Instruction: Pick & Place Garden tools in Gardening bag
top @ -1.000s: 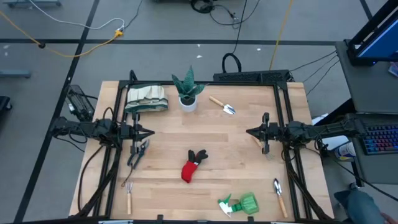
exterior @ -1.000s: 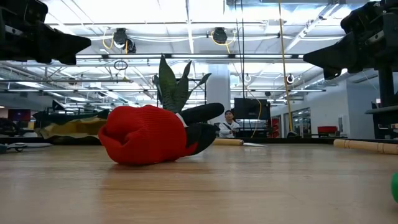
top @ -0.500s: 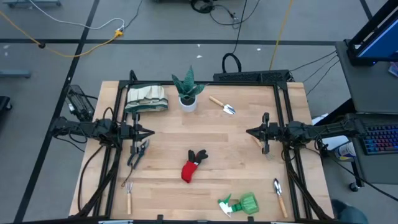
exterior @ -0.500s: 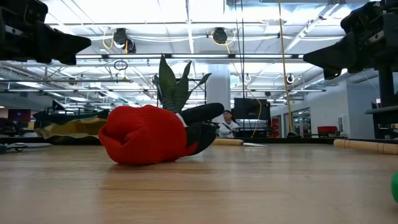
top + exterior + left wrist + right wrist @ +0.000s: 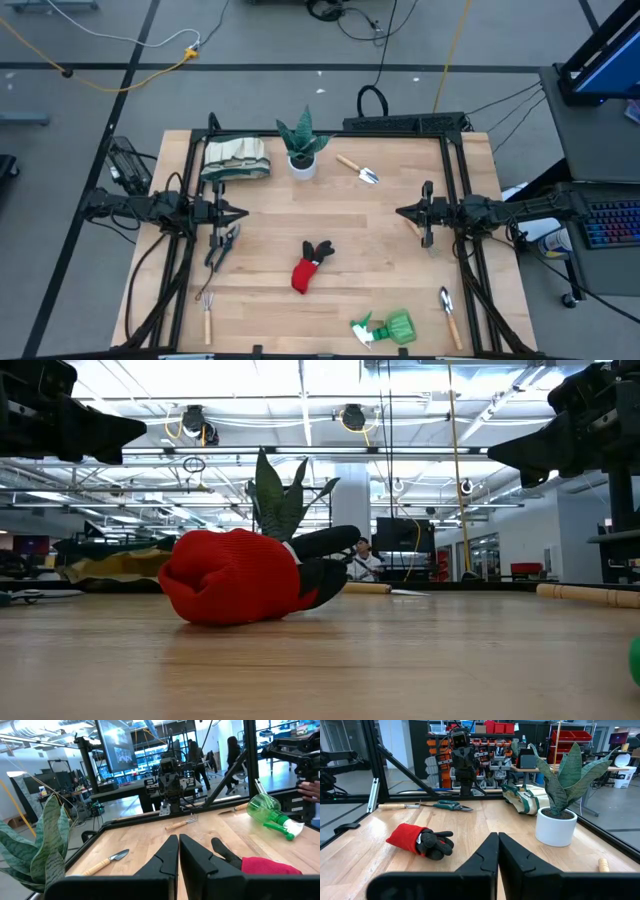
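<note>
Both arms hover at the table's sides with fingers closed on nothing: the left gripper (image 5: 243,212) beside the green-handled pruning shears (image 5: 222,246), the right gripper (image 5: 400,212) opposite. Every tool lies outside the beige, green-trimmed fabric gardening bag (image 5: 235,160) at the far left corner. The nearer arm should probably open fully above the shears, then descend squarely.

Bright, even light falls from ceiling strips, which glare white in the low view. Shadows on the surface (image 5: 330,215) are faint and short. In the low view the glove (image 5: 235,575) is sharp, while the near wood blurs. Both wrist views bend slightly at the edges.
</note>
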